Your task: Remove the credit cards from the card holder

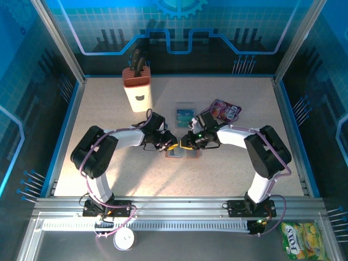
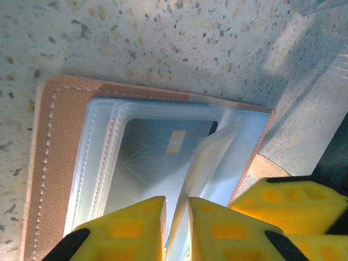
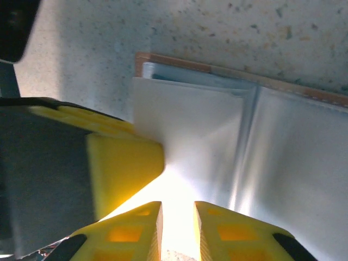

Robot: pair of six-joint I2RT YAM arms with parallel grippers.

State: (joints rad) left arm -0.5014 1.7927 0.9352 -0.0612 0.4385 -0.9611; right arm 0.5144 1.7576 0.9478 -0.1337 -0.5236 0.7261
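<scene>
Knife block [image 1: 138,89] at bench [image 1: 228,174] back-left, left hand [image 2: 176,205] nearly clenched around a clear sleeve [image 2: 209,157] of the open card holder [image 2: 54,163] mid-bench, grip unclear, chipped credit card [image 2: 157,149] inside, right hand [image 3: 178,209] fingers narrowly apart at its edge, hold unclear, purple snack packet [image 1: 225,110] back-right, lettering unreadable.

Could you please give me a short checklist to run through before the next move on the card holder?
1. Card holder lies open: ok.
2. Card visible inside the holder: ok.
3. Left fingers pinching the sleeve flap: cannot tell.
4. Right fingers gripping a page: cannot tell, glare.
5. Teal card already out on the table: ok.
</scene>
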